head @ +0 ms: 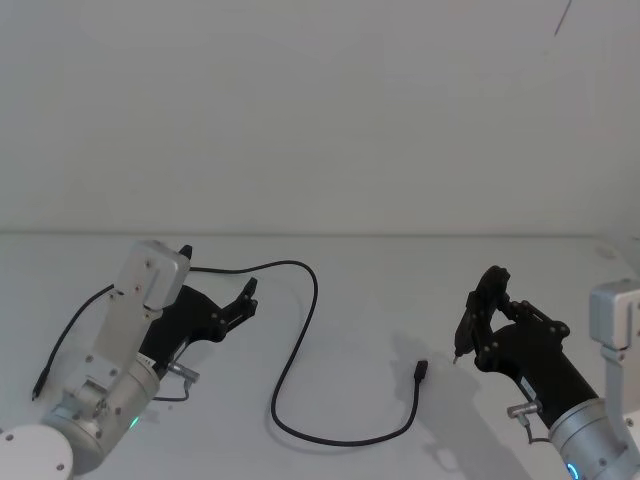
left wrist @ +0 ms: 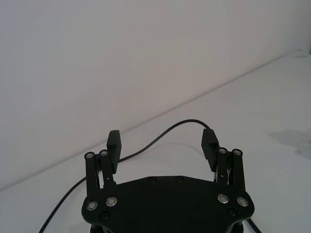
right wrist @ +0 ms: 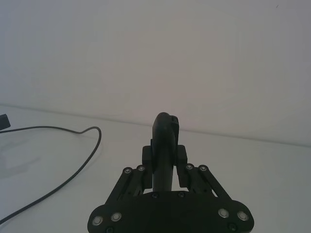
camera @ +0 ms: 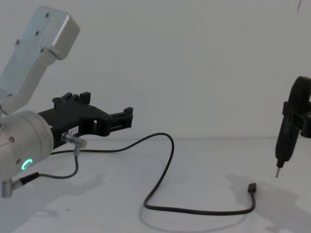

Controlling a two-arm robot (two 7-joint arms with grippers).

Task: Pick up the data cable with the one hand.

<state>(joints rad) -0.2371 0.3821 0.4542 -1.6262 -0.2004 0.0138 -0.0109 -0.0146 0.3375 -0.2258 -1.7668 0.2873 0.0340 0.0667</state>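
Data cable [head: 316, 292] slack on table [head: 400, 280], just ahead of spread, empty left tool [head: 248, 298], right tool [head: 486, 305] tight around black pen [camera: 283, 138].

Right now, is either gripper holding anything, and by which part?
The right gripper clamps a black pen-shaped tool by its upper body. The left gripper is open, holding nothing; the data cable lies on the table.

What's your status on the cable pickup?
Left tool open above data cable. Right tool shut on pen. Cable slack on table, nothing across it.
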